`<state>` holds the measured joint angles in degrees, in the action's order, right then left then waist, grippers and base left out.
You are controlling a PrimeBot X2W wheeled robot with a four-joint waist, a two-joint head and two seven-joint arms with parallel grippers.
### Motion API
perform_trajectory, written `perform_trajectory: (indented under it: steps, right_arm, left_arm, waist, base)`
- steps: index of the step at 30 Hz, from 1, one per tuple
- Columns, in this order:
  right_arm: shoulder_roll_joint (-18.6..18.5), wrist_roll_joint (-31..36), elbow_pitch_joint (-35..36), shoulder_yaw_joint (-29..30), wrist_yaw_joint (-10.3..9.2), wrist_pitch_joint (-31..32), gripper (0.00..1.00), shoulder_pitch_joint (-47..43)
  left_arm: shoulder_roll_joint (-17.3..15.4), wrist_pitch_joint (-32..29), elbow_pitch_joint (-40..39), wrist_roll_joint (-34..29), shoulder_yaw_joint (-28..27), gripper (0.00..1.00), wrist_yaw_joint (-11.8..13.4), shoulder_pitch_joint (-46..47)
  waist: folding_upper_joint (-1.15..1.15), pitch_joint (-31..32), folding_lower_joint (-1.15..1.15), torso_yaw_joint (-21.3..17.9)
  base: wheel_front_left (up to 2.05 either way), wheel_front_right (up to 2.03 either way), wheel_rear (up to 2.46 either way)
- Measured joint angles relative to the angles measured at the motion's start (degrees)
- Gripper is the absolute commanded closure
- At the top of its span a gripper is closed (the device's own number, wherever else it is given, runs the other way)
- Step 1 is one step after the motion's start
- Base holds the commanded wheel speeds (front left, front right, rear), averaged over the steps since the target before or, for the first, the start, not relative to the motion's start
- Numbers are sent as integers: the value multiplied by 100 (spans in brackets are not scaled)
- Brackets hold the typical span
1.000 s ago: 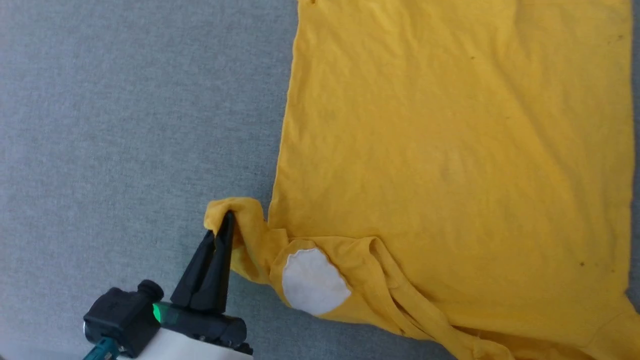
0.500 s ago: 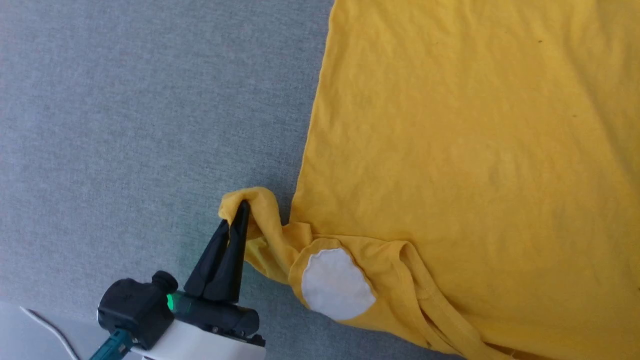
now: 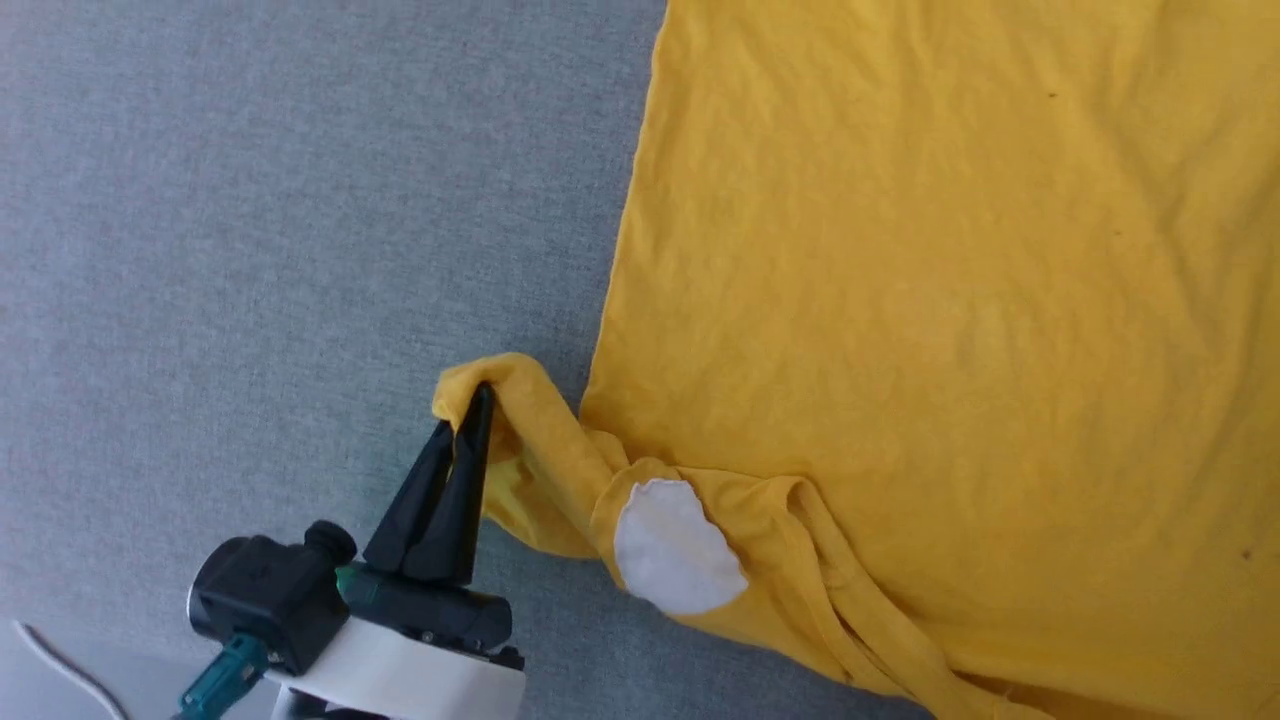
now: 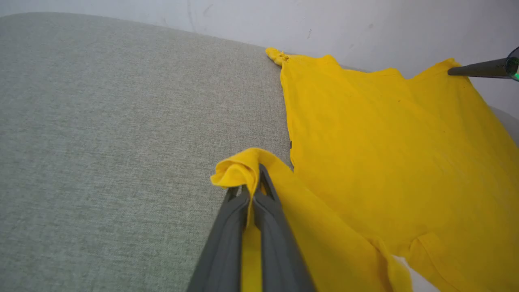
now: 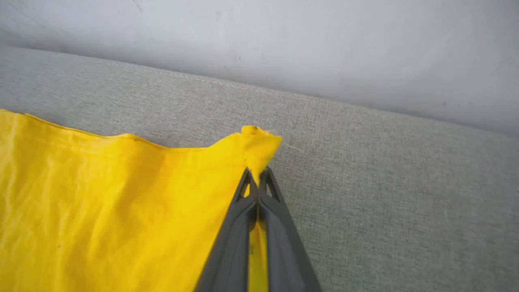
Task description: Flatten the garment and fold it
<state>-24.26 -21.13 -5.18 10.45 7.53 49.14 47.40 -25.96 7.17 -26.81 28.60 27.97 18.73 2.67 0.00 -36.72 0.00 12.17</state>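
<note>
**A:** How many garments do you count?

**B:** One only. The garment [image 3: 930, 300] is a yellow T-shirt. It lies spread on the grey cloth surface [image 3: 250, 250], mostly flat with small wrinkles. In the head view it takes the right part of the surface.

**A:** And how many grippers?

**B:** Two, each with two dark fingers. The left gripper [image 3: 478, 398] is at the lower left of the head view. Its fingers are pressed together on a bunched fold at the garment's near edge, and the fold curls over the fingertips. In the left wrist view, yellow cloth shows between the two fingers of the left gripper [image 4: 256, 172].

**A:** Is the right one also holding something?

**B:** Yes. In its own wrist view the right gripper [image 5: 256, 172] is clenched on one corner of the garment, and a thin yellow strip shows between its fingers. The corner tip stands just past the fingertips. In the left wrist view the right gripper [image 4: 453, 72] comes in from the right edge, at the far corner of the shirt.

**A:** Any marks on the shirt?

**B:** I count one white patch [image 3: 675, 545], round, on the crumpled part just beside the held fold.

**A:** Other things?

**B:** One green light [image 3: 345, 580] on the left wrist, one thin pale cable [image 3: 50, 660] in the lower left corner, and one pale wall [image 5: 284, 40] behind the surface.
</note>
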Motion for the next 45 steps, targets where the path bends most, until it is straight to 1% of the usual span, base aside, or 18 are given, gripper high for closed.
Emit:
perform_trajectory:
  steps: [4, 8, 10, 14, 15, 18, 22, 25, 27, 29, 33, 34, 35, 36, 38, 40, 42, 45]
  right_arm:
    - [-35, -337, 259, 73, 0, -390, 100, -322]
    - [-80, -661, 699, 502, 1, -498, 100, -924]
    - [-53, -806, 984, 902, 1, -502, 100, -1314]
    - [130, -1057, 1489, 1860, 1, -497, 100, -2211]
    - [202, -1110, 1611, 2114, 1, -494, 100, -2463]
    - [579, -1300, 1957, 2810, 0, -493, 100, -3321]
    - [1385, -1589, 2280, 3399, 0, -495, 100, -4426]
    - [1849, -1635, 2286, 3446, 0, -435, 100, -5277]
    - [2011, -1623, 2199, 3343, 0, -494, 100, -5743]
    - [2074, -1547, 1996, 3149, 0, -677, 100, -5967]
    - [2117, -1495, 1367, 2525, 0, -1261, 100, -5911]
    - [2128, -1494, 1232, 2401, 0, -1400, 98, -5854]
    - [2128, -1466, 1125, 2292, 0, -1541, 42, -5798]
    - [2128, -1406, 1063, 2183, 0, -1674, 0, -5746]
    - [2127, -1368, 1045, 2084, 0, -1852, 0, -5623]
    - [1963, -1352, 1263, 1993, 0, -1900, 0, -5586]
    - [1775, -1548, 1767, 2057, 0, -1881, 0, -5544]
    - [1351, -1689, 2594, 2214, 0, -1764, 0, -5295]
  left_arm:
    - [-97, -16, 36, -8, -37, 100, 5, 3]
    - [-211, -109, 34, -3, -88, 100, 26, -27]
    - [-274, -137, 16, 11, -133, 100, 60, -76]
    - [-383, -191, -31, 41, -209, 100, 108, -264]
    - [-403, -207, -38, 57, -216, 100, 113, -274]
    - [-431, -212, -94, 69, -252, 100, 156, -302]
    - [-439, -245, -123, 118, -256, 100, 159, -383]
    - [-442, -253, -114, 178, -280, 100, 209, -420]
    - [-441, -253, -93, 231, -290, 100, 209, -505]
    - [-442, -253, -52, 253, -279, 100, 209, -548]
    - [-428, -265, -14, 299, -237, 100, 198, -552]
    - [-428, -271, -4, 322, -227, 100, 190, -550]
    - [-432, -312, 4, 323, -215, 100, 161, -542]
    - [-433, -331, 12, 324, -205, 100, 148, -524]
    - [-434, -367, 13, 326, -200, 100, 147, -460]
    - [-438, -372, 8, 326, -196, 100, 142, -449]
    - [-446, -397, -14, 322, -191, 100, 142, -448]
    - [-455, -420, -57, 291, -181, 100, 143, -425]
  waist:
    - [0, 291, 0, -113]
    - [0, 648, -1, -264]
    - [0, 830, -1, -360]
    - [0, 1116, -2, -628]
    - [0, 1168, -1, -707]
    - [0, 1294, -2, -948]
    - [0, 1402, -2, -1241]
    - [0, 1445, -2, -1410]
    - [0, 1458, -1, -1497]
    - [0, 1465, -1, -1559]
    - [0, 1496, 0, -1613]
    - [0, 1509, 0, -1617]
    - [0, 1524, 0, -1621]
    - [0, 1537, 0, -1624]
    - [0, 1560, 0, -1633]
    - [0, 1566, -1, -1637]
    - [0, 1545, -1, -1639]
    - [0, 1475, 0, -1623]
  base:
    - [0, 0, 0]
    - [0, 0, 0]
    - [0, 0, 0]
    - [0, 0, 0]
    - [0, 0, 0]
    - [0, 0, 0]
    - [0, 0, 0]
    - [0, 0, 0]
    - [0, 0, 0]
    - [0, 0, 0]
    - [0, 0, 0]
    - [0, 0, 0]
    - [0, 0, 0]
    - [0, 0, 0]
    - [0, 0, 0]
    - [0, 0, 0]
    - [0, 0, 0]
    - [0, 0, 0]
